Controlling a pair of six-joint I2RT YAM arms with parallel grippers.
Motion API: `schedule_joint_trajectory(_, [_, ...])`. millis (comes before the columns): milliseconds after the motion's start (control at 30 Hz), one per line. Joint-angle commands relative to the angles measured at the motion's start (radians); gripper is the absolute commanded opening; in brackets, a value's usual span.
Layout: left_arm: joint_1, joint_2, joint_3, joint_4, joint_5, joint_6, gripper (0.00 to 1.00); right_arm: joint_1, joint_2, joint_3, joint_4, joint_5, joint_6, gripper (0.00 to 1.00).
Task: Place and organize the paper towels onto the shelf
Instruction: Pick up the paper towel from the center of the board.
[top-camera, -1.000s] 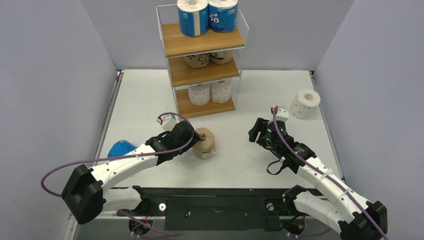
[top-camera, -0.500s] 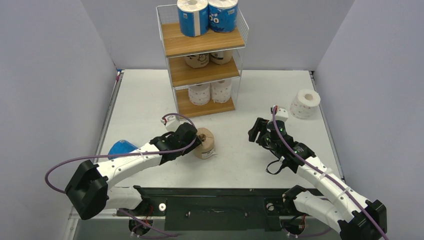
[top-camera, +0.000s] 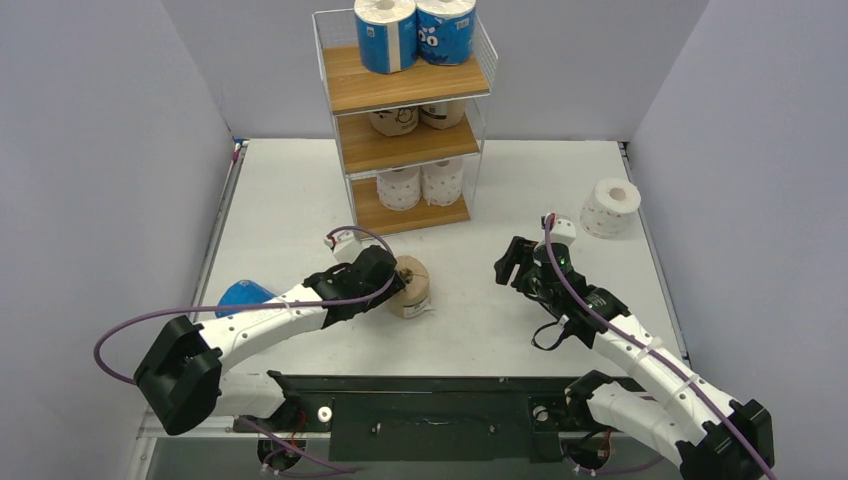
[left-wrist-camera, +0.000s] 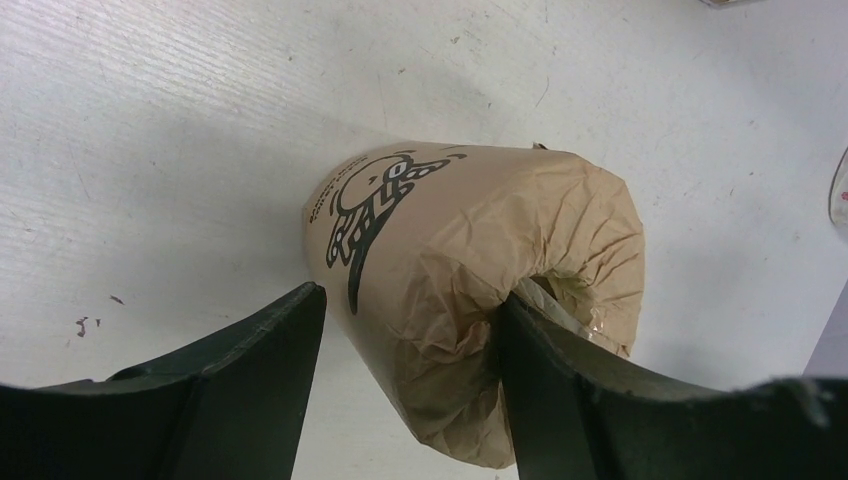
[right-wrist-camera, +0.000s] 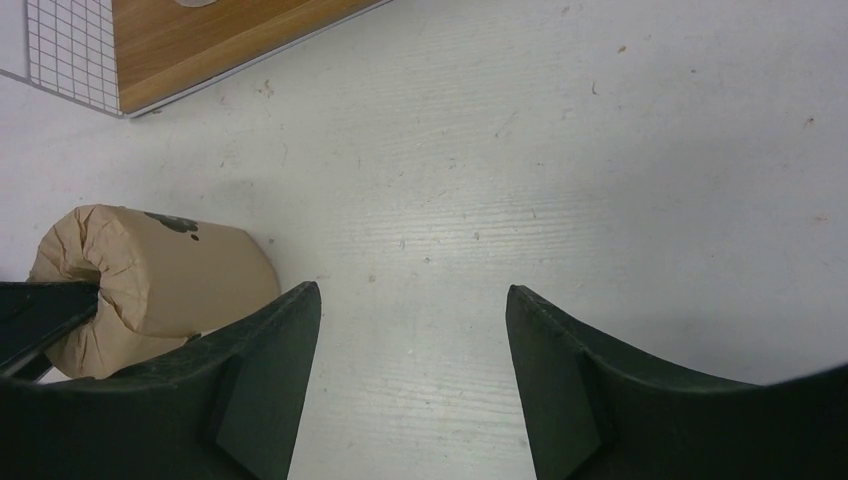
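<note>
Left end effector (left-wrist-camera: 410, 300) gapes wide over the bench (top-camera: 300, 190), well before the shelf (top-camera: 400, 92), one finger (left-wrist-camera: 580, 400) in the core of the tan roll (left-wrist-camera: 480, 270) lying there, seemingly not yet pinching it. Right end effector (right-wrist-camera: 412, 292) gapes empty nearby.

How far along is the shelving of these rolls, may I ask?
Done: six on the shelf, two blue rolls on top, two tan rolls in the middle, two white rolls below. In hand: the open left gripper straddles the wall of a tan roll on the table. Left: a blue roll and a white roll.
</note>
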Motion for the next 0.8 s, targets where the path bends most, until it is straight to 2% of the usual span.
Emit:
schedule_joint_trajectory(0, [-0.004, 0.023, 0.046, 0.034, -0.011, 0.011, 0.59, 0.002, -0.027, -0.010, 0.059, 0.004, 0.015, 0.64])
schedule_joint_trajectory(233, [-0.003, 0.006, 0.052, 0.035, -0.016, 0.019, 0.46, 0.004, -0.057, -0.033, 0.093, -0.011, 0.015, 0.65])
schedule_joint_trajectory(400, [-0.003, -0.046, 0.070, 0.011, -0.028, 0.027, 0.35, 0.008, -0.121, -0.093, 0.241, -0.070, 0.022, 0.65])
schedule_joint_trajectory(500, [-0.001, -0.072, 0.089, -0.004, -0.040, 0.030, 0.28, 0.009, -0.119, -0.077, 0.270, -0.132, 0.008, 0.66])
schedule_joint_trajectory(633, [0.013, -0.103, 0.146, -0.044, -0.047, 0.038, 0.26, 0.023, -0.108, -0.035, 0.301, -0.140, -0.005, 0.64])
schedule_joint_trajectory(767, [0.045, -0.126, 0.255, -0.103, -0.068, 0.084, 0.25, 0.097, -0.133, -0.029, 0.391, -0.058, -0.047, 0.65])
